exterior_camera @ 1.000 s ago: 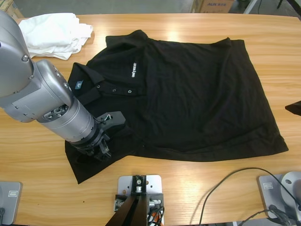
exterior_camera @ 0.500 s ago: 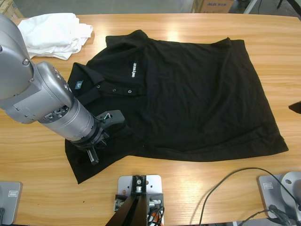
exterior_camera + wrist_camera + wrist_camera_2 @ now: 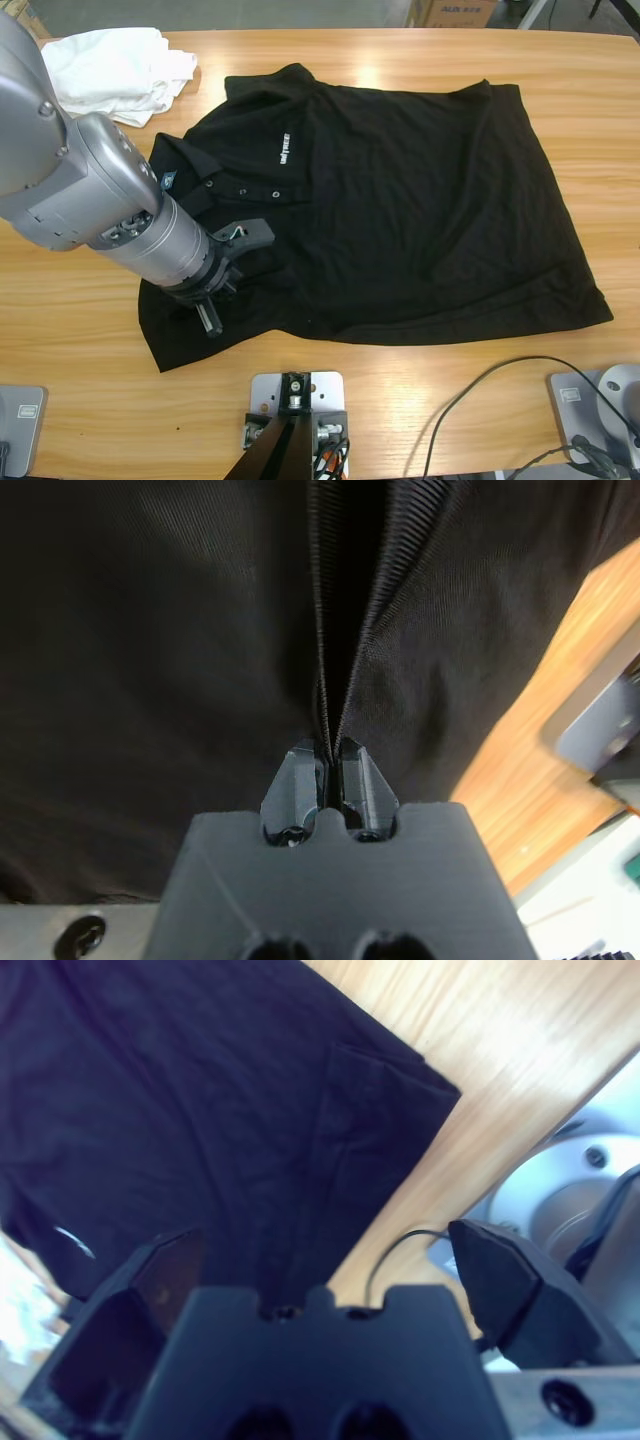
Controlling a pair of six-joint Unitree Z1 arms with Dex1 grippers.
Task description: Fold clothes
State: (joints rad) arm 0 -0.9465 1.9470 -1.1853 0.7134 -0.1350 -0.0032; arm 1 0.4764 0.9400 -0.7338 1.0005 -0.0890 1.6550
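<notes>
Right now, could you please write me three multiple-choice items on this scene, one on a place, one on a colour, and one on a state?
1. Where does the white bundle lie on the table in the high view?
A. upper left corner
B. bottom right corner
C. on the shirt's hem

2. What colour is the polo shirt?
A. red
B. black
C. white

3. How does the left gripper stand?
A. wide open above bare wood
B. shut on a ridge of shirt fabric
C. holding the white bundle

Answers: 1 A, the bundle sits at the table's upper left, beyond the collar. 2 B, the whole shirt is black with a small white chest logo. 3 B, the left wrist view shows the jaws pinched together on a black fold.
</notes>
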